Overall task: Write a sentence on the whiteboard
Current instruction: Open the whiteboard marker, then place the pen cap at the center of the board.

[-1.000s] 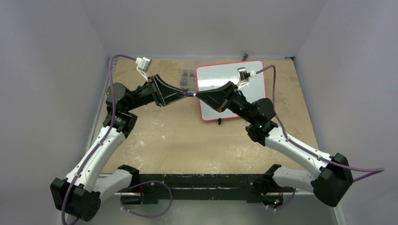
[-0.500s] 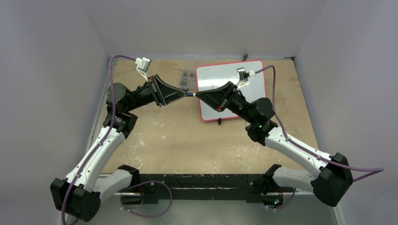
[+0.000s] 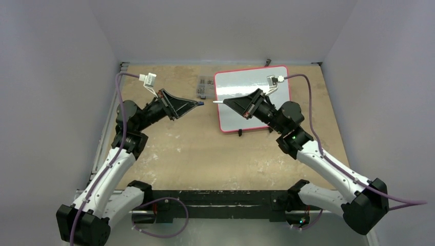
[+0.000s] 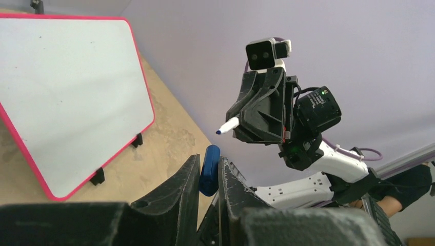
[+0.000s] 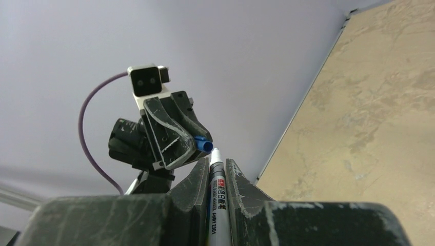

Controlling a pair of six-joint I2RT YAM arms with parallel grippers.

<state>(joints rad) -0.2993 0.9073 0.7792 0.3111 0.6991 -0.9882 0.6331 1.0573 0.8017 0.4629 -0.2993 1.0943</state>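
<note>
Whiteboard (image 3: 238, 84), thin red frame w/ rounded corners, plain white face, lying far-rt on table (image 3: 179, 148), 2 black feet

You've got 1 table (image 3: 174, 148), worn tan top. On it: whiteboard (image 3: 241, 84), red frame, far right; sm. grey-black item (image 3: 203, 87) just left of it.

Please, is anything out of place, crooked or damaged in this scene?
Nothing is spilled or damaged. The whiteboard lies a little crooked on the table and is blank. The left claw is shut on the blue cap, apart from the marker in the right claw; that suits writing, not a fault.
</note>
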